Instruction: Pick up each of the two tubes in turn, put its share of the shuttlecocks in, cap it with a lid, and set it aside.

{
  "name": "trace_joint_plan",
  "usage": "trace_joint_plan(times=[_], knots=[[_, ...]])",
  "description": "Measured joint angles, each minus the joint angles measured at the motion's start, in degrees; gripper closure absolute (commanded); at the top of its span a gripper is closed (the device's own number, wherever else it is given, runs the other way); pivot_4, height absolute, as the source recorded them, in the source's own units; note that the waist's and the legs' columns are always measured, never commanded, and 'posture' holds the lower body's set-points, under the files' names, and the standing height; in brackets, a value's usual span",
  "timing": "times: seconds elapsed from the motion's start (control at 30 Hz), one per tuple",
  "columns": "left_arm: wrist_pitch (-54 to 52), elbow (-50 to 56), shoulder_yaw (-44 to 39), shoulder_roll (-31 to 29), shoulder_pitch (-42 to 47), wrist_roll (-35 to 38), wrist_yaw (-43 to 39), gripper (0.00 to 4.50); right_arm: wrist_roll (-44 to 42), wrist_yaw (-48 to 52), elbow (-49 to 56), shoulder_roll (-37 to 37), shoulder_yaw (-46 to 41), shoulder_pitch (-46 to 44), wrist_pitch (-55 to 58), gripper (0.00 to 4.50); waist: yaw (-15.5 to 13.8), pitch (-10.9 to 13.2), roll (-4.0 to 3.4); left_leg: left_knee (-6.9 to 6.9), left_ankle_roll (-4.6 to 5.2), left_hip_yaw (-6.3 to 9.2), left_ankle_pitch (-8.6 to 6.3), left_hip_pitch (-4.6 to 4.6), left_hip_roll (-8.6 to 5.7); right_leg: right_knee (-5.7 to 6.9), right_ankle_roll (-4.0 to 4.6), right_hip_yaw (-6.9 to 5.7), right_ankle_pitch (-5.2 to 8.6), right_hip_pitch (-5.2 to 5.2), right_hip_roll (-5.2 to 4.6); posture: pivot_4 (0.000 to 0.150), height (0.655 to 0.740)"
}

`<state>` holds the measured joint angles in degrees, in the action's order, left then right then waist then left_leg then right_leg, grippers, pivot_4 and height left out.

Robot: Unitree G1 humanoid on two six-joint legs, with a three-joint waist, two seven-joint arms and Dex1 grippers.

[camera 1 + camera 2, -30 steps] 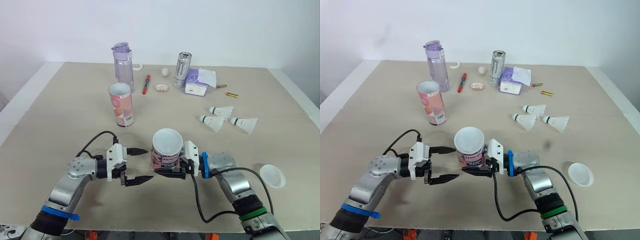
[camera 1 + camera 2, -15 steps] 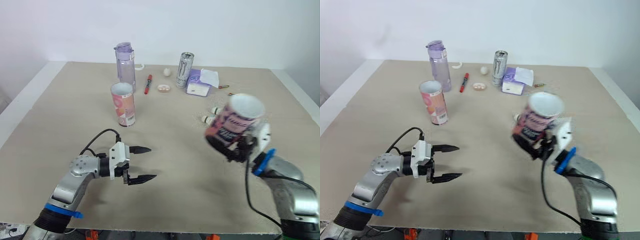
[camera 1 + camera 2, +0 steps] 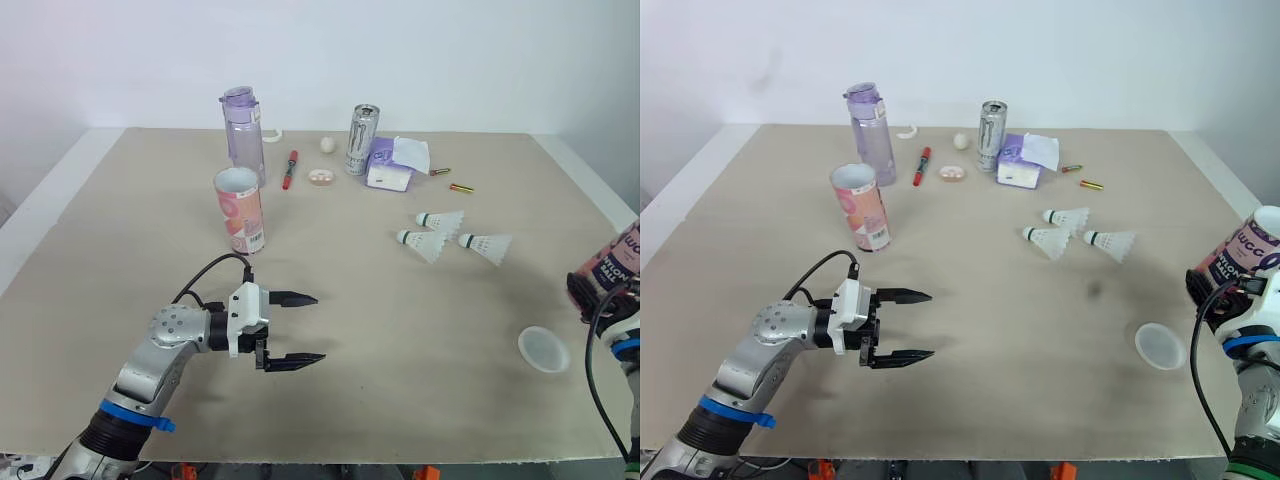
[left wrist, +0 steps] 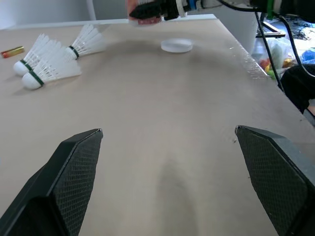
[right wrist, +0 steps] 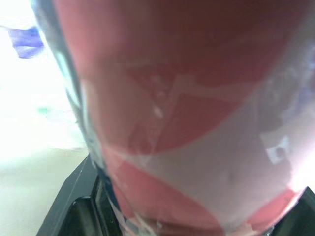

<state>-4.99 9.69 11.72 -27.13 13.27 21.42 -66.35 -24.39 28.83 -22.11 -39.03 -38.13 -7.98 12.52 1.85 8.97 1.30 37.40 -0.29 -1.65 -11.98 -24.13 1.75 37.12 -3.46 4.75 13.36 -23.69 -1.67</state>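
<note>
My right gripper (image 3: 1218, 288) is shut on a pink and white tube (image 3: 1252, 245), held tilted above the table's right edge; the tube's wall (image 5: 197, 123) sits close against the right wrist camera. A second pink tube (image 3: 240, 210) stands upright at the left of the middle. Three white shuttlecocks (image 3: 440, 235) lie together on the right half of the table. A round white lid (image 3: 544, 349) lies flat near the held tube. My left gripper (image 3: 318, 327) is open over bare table near the front, well apart from all of these. Its fingers (image 4: 74, 167) point toward the shuttlecocks (image 4: 49, 59) and the lid (image 4: 176, 45).
At the back stand a purple water bottle (image 3: 244, 125), a drink can (image 3: 362, 140) and a purple tissue pack (image 3: 395, 165). A red pen (image 3: 290, 168), a small white ball (image 3: 328, 144) and small metal pieces (image 3: 462, 187) lie nearby. The table's right edge (image 3: 600, 205) runs close to the held tube.
My right gripper lifted the tube from the front middle of the table and swung it to the far right edge. The left gripper stayed open, nearly in place.
</note>
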Motion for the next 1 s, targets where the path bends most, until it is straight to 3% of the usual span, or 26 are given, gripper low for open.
trace_joint_plan(times=[0.57, 0.6, 0.67, 1.0], knots=[[0.3, 0.0, 0.2, 0.2, -0.5, -0.2, 0.1, 0.0, 4.4, 0.1, -27.0, -4.3, 4.1, -12.3, -11.4, 1.59, 0.8, 0.0, -0.03, 0.0, 0.0, 0.01, 0.0, 0.18, -0.08, -0.09, -0.09, 0.22, 0.05, 0.27, 0.07, 0.15, 0.74], [0.3, 0.0, 0.2, 0.1, -0.5, -0.3, 0.1, 0.0, 4.4, 0.2, -27.3, -4.4, 4.1, -12.4, -11.6, 0.83, 0.8, 0.0, -0.03, 0.01, 0.0, 0.01, 0.0, 0.19, -0.08, -0.09, -0.1, 0.22, 0.05, 0.28, 0.07, 0.15, 0.74], [0.9, -0.2, 0.2, -0.1, -0.5, -0.4, 0.0, 0.0, 4.4, 0.8, -27.8, -4.5, 4.2, -12.3, -11.8, 0.18, 0.8, 0.0, -0.03, 0.01, 0.0, 0.01, 0.0, 0.23, -0.1, -0.09, -0.1, 0.26, 0.05, 0.33, 0.07, 0.15, 0.74], [4.1, -3.6, 0.3, 0.2, -0.9, -1.1, -0.6, 0.0, 3.3, 1.0, -22.8, -4.3, 4.2, -5.2, -10.5, 0.08, 0.8, 0.0, -0.04, -0.01, 0.01, 0.0, -0.01, 0.25, -0.11, -0.09, -0.14, 0.34, 0.08, 0.33, 0.07, 0.15, 0.74]])
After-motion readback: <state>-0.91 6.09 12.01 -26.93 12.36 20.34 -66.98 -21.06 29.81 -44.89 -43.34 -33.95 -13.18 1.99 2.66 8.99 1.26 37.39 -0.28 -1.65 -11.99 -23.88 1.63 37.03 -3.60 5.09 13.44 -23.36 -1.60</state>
